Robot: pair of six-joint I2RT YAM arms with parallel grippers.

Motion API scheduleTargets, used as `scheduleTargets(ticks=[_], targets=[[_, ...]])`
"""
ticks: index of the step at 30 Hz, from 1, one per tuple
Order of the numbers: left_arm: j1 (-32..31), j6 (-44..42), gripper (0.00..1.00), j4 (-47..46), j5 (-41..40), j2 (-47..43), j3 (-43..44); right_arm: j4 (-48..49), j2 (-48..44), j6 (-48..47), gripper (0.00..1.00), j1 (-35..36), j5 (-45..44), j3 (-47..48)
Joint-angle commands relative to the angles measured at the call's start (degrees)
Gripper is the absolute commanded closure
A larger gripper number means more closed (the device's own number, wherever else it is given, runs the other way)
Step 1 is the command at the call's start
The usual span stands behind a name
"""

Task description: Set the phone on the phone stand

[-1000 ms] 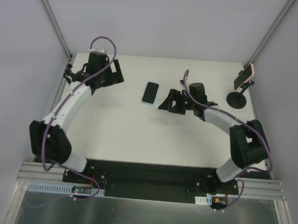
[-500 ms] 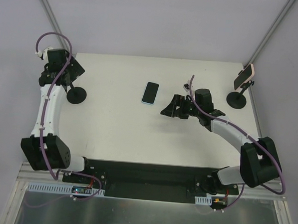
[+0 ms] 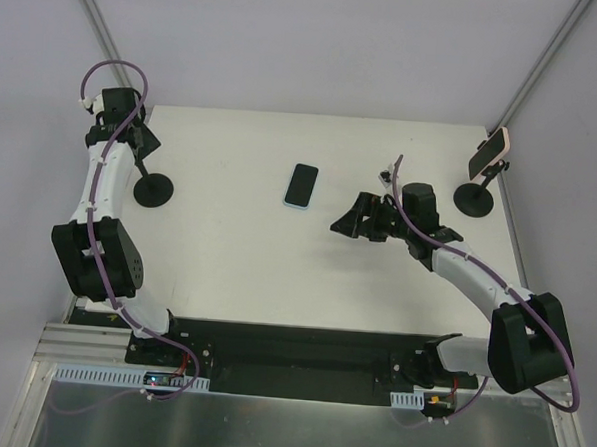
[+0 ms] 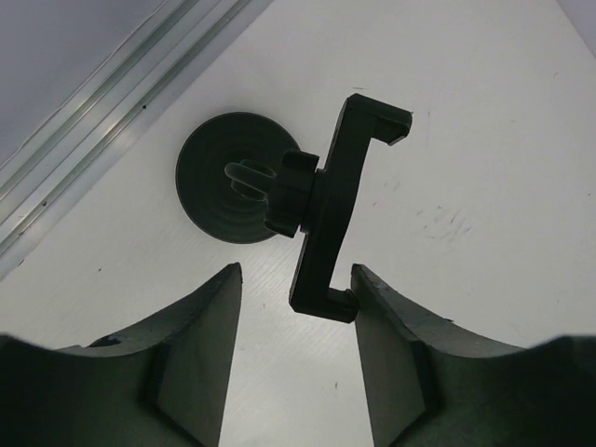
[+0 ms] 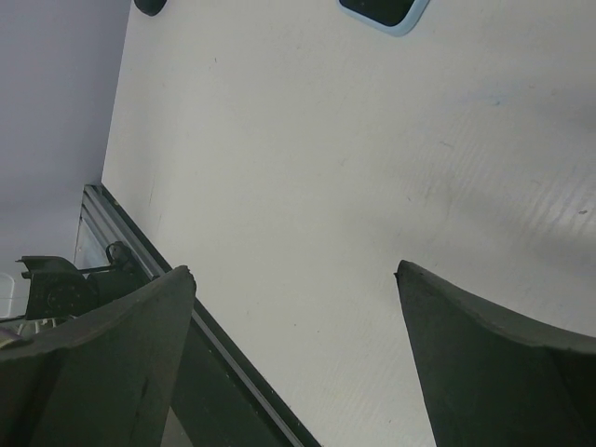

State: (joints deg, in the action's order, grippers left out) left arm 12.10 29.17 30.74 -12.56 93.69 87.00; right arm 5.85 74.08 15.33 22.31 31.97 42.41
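The phone [image 3: 301, 186], dark screen in a light blue case, lies flat mid-table; its edge shows at the top of the right wrist view [image 5: 382, 9]. An empty black phone stand [image 3: 152, 190] with a round base stands at the back left. My left gripper [image 3: 134, 143] is open above it. In the left wrist view the stand's clamp bracket [image 4: 335, 205] reaches down between my fingers [image 4: 191, 354], its lower end close to the right one, over the base [image 4: 223, 191]. My right gripper [image 3: 354, 218] is open and empty, to the right of the phone, with bare table between its fingers [image 5: 484, 345].
A second black stand [image 3: 475, 198] at the back right edge holds a pink phone [image 3: 493, 152]. Metal frame rails run along the left table edge [image 4: 112, 102] and the near edge [image 5: 140, 251]. Grey walls close in the back and sides.
My left arm swung left, uncovering the empty stand, and now hangs over its clamp. My right gripper drew back to the right, farther from the phone. The phone has not moved.
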Motion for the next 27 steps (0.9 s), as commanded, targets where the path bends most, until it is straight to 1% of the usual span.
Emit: scheduleTargets(ticks=[1,2,3,6,7,10,12,14,15,16,17,18,19,20,21,23,24,25,26,27], targets=[[0.3,-1.7,0.53,-0.3,-1.8,0.4,3.3,0.6,-1.0,-1.1,0.08,-0.3,0.2,1.1],[0.2,-1.8,0.56,-0.2,-1.7,0.3,3.3,0.6,-0.9,-1.1,0.08,-0.2,0.2,1.1],[0.3,-2.5,0.63,-0.4,-1.4,0.4,3.3,0.6,-0.7,-0.9,0.08,-0.3,0.2,1.2],[0.2,-3.4,0.76,-0.5,-0.5,0.0,2.5,0.6,-0.4,-0.8,0.08,-0.3,0.2,1.1],[0.2,-3.4,0.88,-0.6,-0.2,-0.4,1.9,0.6,-0.4,-0.8,0.08,-0.3,0.2,0.9],[0.0,-2.8,1.0,-0.6,2.1,-2.4,-0.8,0.5,-0.7,-0.8,0.08,-0.3,-0.2,0.6],[-0.3,-1.8,1.0,-0.7,4.7,-4.3,-3.9,0.2,-0.9,-1.2,0.08,-0.3,-0.6,0.5],[-2.5,-1.8,1.0,-2.1,5.9,-8.4,-8.0,-0.7,-1.2,-1.9,0.08,-0.3,-0.9,0.7],[-3.6,-3.2,1.0,-3.1,6.8,-10.1,-9.6,-1.3,-1.3,-2.0,0.08,-0.3,-1.1,0.8],[-6.7,-3.9,1.0,-4.1,7.4,-13.4,-11.0,-1.5,-1.6,-2.4,0.08,-0.3,-1.3,0.9],[-8.3,-4.7,1.0,-5.2,7.9,-14.9,-13.2,-1.6,-1.7,-2.6,0.08,-0.3,-1.7,0.9],[-10.2,-7.3,1.0,-5.4,9.0,-17.3,-14.0,-2.0,-1.7,-2.8,0.08,-0.3,-1.8,0.9],[-13.4,-8.6,1.0,-5.6,9.5,-18.4,-14.3,-2.2,-1.7,-3.3,0.08,-0.3,-2.0,1.0],[-14.9,-9.7,1.0,-5.3,10.5,-19.4,-15.3,-2.3,-1.7,-3.3,0.08,-0.3,-2.2,1.0],[-16.0,-11.9,1.0,-5.3,14.5,-21.2,-15.9,-2.6,-1.7,-3.4,0.08,-0.3,-2.1,1.0],[-18.1,-14.8,1.0,-5.3,20.3,-22.2,-17.1,-2.9,-1.6,-3.6,0.08,-0.3,-2.3,1.0],[-18.7,-18.3,1.0,-5.3,22.7,-23.1,-17.5,-3.0,-1.5,-3.8,0.08,-0.3,-2.3,1.0],[-19.5,-20.1,1.0,-5.3,28.1,-23.6,-18.5,-3.0,-1.4,-3.8,0.08,-0.3,-2.3,1.0],[-21.4,-24.0,1.0,-5.3,30.7,-24.2,-19.1,-3.1,-1.3,-3.8,0.08,-0.2,-2.3,1.2],[-23.2,-26.0,1.0,-5.8,32.7,-25.2,-19.8,-3.5,-1.2,-3.9,0.08,-0.4,-2.4,1.3]])
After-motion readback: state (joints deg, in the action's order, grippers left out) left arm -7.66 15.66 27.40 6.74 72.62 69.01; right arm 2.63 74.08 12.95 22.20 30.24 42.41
